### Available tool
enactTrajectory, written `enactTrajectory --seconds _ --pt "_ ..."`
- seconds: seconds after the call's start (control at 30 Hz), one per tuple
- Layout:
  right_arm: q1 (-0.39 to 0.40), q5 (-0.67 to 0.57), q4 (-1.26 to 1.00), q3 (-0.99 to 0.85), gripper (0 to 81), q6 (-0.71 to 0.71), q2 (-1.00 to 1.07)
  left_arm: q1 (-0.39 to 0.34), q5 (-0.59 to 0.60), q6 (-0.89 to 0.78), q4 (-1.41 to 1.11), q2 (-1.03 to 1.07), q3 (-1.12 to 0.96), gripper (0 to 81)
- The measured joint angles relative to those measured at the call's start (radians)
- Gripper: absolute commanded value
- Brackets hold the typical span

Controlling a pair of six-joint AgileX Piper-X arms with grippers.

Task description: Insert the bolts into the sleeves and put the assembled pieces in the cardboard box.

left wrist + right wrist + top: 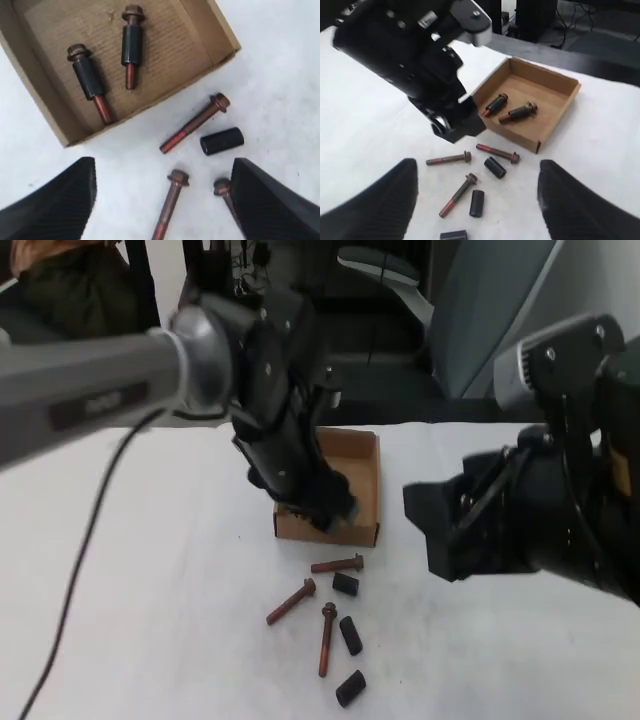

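The cardboard box [50,117] holds two bolts with black sleeves on them [90,82] [131,45], lying side by side. In front of it on the white table lie three loose copper-coloured bolts [337,564] [291,601] [326,638] and three black sleeves [346,584] [350,634] [350,687]. My left gripper [162,200] hangs open and empty above the box's front edge [330,530], just over the nearest bolt [196,122] and sleeve [221,141]. My right gripper [477,205] is open and empty too, held above the table to the right of the loose parts.
The left arm's black wrist [420,65] stands between the right gripper and the box's left side [490,82]. The left arm's cable [85,540] hangs over the table's left part. White tabletop [150,620] lies bare to the left of the parts.
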Motion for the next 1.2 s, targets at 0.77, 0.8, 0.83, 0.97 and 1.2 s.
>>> enactTrajectory --seconds 0.77,0.8,0.83,0.97,1.2 --pt "0.000 -0.063 0.047 0.012 64.5 0.122 0.000 -0.007 0.021 0.416 -0.146 -0.007 0.226 63.8" --pt "0.000 -0.065 0.047 0.012 64.5 0.122 0.000 -0.007 0.021 0.416 -0.146 0.006 0.226 63.8" --pt "0.000 -0.067 0.047 0.012 64.5 0.124 0.000 -0.007 0.021 0.416 -0.140 0.024 0.226 63.8" --pt "0.000 -0.068 0.047 0.012 64.5 0.123 0.000 -0.007 0.021 0.401 -0.132 0.077 0.228 62.3" --pt "0.000 -0.069 0.047 0.012 64.5 0.123 0.000 -0.007 0.037 0.395 -0.140 0.089 0.223 53.9"
